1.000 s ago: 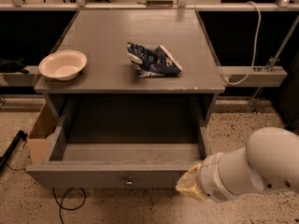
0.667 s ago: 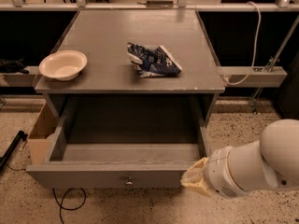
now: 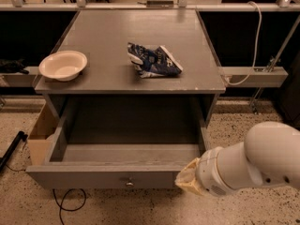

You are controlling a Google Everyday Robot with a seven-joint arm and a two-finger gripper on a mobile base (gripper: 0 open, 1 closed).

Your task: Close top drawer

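Presently, the wide grey-painted wooden top drawer is held fully extended; the gripper is positioned against its front right corner; its grip state cannot be determined.

The jaws, at the top drawer's front right end, have edged slightly left

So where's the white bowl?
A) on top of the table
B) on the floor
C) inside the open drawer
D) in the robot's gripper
A: the bowl sits on the table top, near one edge, above the pulled-out drawer. The gripper is down by the drawer's front corner on the other side, nowhere near the bowl.
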